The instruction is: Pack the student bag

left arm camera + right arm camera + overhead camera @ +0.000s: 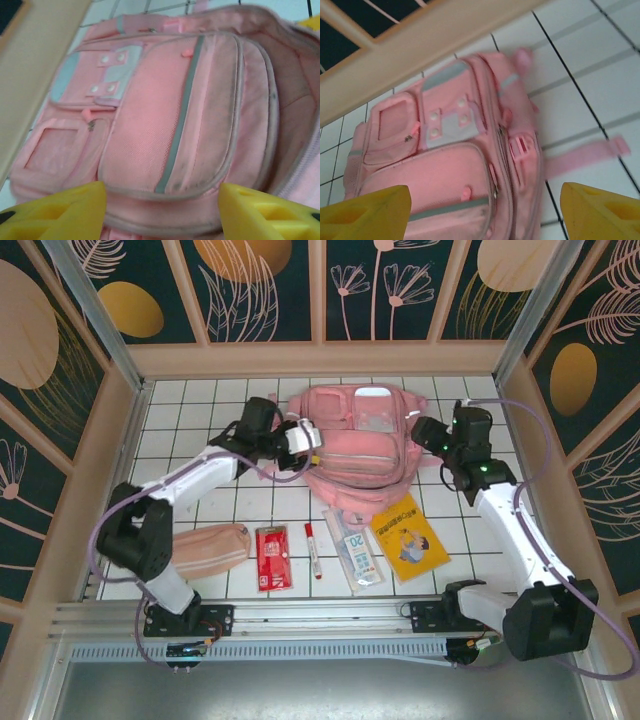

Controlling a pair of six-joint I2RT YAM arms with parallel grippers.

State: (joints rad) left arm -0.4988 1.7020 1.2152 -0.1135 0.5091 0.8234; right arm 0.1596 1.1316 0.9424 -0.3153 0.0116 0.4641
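Top external: student bag (355, 445) flat on tiled surface (200, 405), upper centre of frame. At bag's left edge, left gripper (308, 445); at right edge, right gripper (428, 435). Wrist views: both spread wide, holding nothing, bag just ahead.

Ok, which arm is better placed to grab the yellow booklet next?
Right, probably. The yellow booklet lies on the right arm's side of the table, a little nearer the bases than the right gripper, whose jaws are open and empty. The left gripper sits at the student bag's left edge, farther away.
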